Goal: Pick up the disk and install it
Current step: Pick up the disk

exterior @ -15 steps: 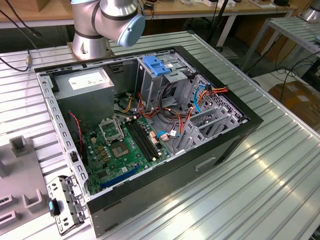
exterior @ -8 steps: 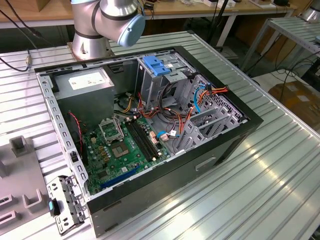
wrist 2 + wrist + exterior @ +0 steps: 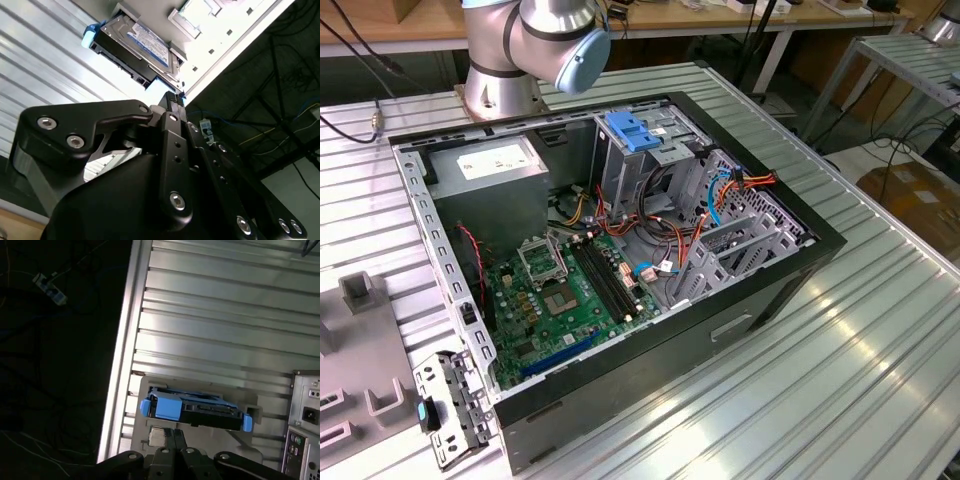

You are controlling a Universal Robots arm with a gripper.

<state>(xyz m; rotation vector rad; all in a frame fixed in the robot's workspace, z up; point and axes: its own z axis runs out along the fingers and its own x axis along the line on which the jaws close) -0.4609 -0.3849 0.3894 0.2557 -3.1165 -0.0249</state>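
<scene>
Disk (image 3: 202, 412): stands on edge in a grey holder (image 3: 150, 386) on the table (image 3: 225, 315), close to one long edge of the table. A blue bracket (image 3: 164, 407) frames the disk, with a blue tab at each end of the side turned to the gripper. In the second wrist view the white label with its blue band is exposed, facing sideways.

Gripper (image 3: 174, 434): jaws drawn together with nothing between them (both wrist views agree). It holds nothing. The tips are higher than the disk and do not touch it.

Case (image 3: 620, 385): stands on the table in the exterior view, side panel off and interior exposed. Its rear panel appears in the first wrist view, near the holder but apart from it.

Inside the case:
- A green board (image 3: 570, 290) lies on the floor.
- A grey box (image 3: 490, 165) with a white sticker sits in the corner nearest the arm.
- A metal cage (image 3: 635, 135) with a blue handle stands upright beside the box.
- Red, orange and blue cables run loose between the cage and the board.

Arm (image 3: 535, 40): its base is mounted on the table just behind the case.
</scene>
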